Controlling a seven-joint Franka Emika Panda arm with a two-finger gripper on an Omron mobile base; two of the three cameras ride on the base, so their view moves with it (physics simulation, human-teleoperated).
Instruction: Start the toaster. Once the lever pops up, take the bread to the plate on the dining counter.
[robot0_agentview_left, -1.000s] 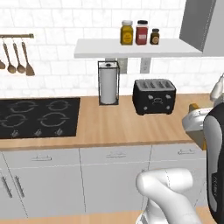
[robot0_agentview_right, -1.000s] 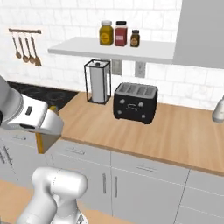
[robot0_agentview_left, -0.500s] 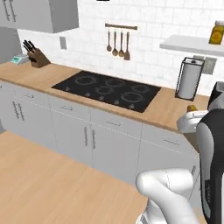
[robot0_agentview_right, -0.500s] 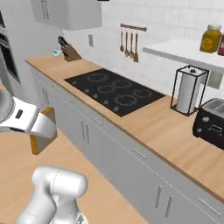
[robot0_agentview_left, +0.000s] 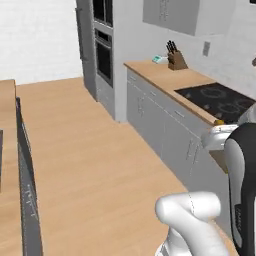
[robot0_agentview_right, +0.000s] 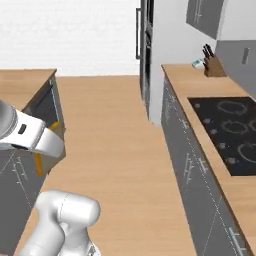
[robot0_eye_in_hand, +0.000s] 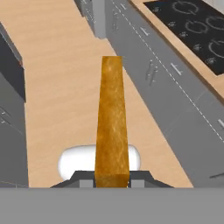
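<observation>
Kitchen aisle — bread (robot0_eye_in_hand: 112, 127) pinched, cooktop (robot0_agentview_right: 231, 131) beside.

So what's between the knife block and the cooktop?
Just bare wood counter between the knife block and the cooktop, in the right base view.

I'm seeing open wood floor (robot0_agentview_left: 100, 165) running between cabinet run (robot0_agentview_left: 165, 130) and dining counter (robot0_agentview_left: 7, 165); oven tower (robot0_agentview_left: 102, 55) right of the open far end.
</observation>
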